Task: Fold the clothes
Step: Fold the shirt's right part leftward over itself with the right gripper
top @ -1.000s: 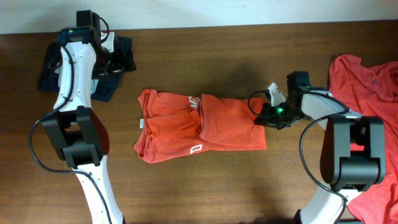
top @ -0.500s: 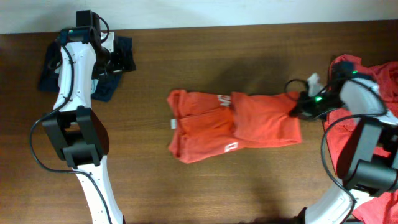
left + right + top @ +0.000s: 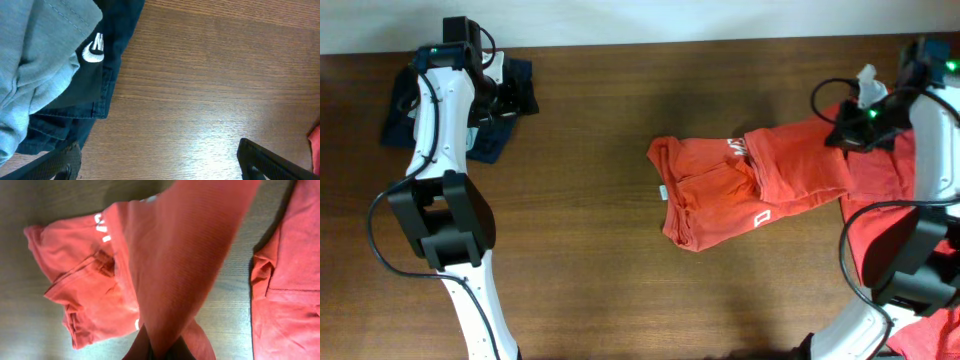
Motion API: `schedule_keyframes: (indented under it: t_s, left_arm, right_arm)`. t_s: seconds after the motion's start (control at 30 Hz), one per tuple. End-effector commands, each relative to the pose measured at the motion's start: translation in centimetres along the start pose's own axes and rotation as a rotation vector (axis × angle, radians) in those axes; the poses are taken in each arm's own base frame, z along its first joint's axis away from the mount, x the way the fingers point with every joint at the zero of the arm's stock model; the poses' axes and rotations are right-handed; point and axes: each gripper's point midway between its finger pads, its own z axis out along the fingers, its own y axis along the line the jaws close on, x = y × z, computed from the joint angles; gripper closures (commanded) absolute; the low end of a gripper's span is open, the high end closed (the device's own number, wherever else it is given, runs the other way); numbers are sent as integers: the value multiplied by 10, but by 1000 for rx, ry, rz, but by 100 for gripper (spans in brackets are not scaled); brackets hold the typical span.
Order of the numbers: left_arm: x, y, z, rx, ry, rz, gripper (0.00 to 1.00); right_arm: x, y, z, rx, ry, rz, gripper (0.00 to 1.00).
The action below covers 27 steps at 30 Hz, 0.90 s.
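Note:
A folded orange-red T-shirt [image 3: 740,190] with white lettering lies stretched across the right half of the table, its right end lifted. My right gripper [image 3: 848,128] is shut on that end; in the right wrist view the cloth [image 3: 185,255] hangs taut from the pinched jaws [image 3: 161,352]. More orange-red clothes [image 3: 920,200] are heaped at the right edge, also visible in the wrist view [image 3: 290,280]. My left gripper [image 3: 160,165] stands open low over bare wood at the far left, beside dark garments, holding nothing.
A pile of dark navy and grey-blue garments [image 3: 470,110] lies at the back left corner, close under the left wrist [image 3: 45,65]. The brown wooden table [image 3: 600,290] runs to a pale wall at the back.
My right gripper has dragged the folded T-shirt well to the right and back, toward the heap of red clothes, lifting its right end. The left arm has not moved.

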Motion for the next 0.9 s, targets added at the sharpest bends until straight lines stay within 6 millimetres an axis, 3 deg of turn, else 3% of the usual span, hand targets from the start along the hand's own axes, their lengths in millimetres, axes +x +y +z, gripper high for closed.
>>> schedule_keyframes:
  t_s: [0.0, 0.53, 0.73, 0.87]
  left_arm:
    - [-6, 0, -9, -4, -28, 19, 1]
    - [-6, 0, -9, -4, -28, 19, 1]
    - [-6, 0, -9, -4, -28, 19, 1]
    - [-6, 0, -9, -4, -28, 19, 1]
  right_arm:
    - [1, 23, 1, 69, 28, -98, 96]
    - [49, 154, 41, 217, 151, -544, 96]
    - [62, 177, 57, 209, 182, -613, 95]
    - [66, 186, 79, 205, 205, -636, 91]
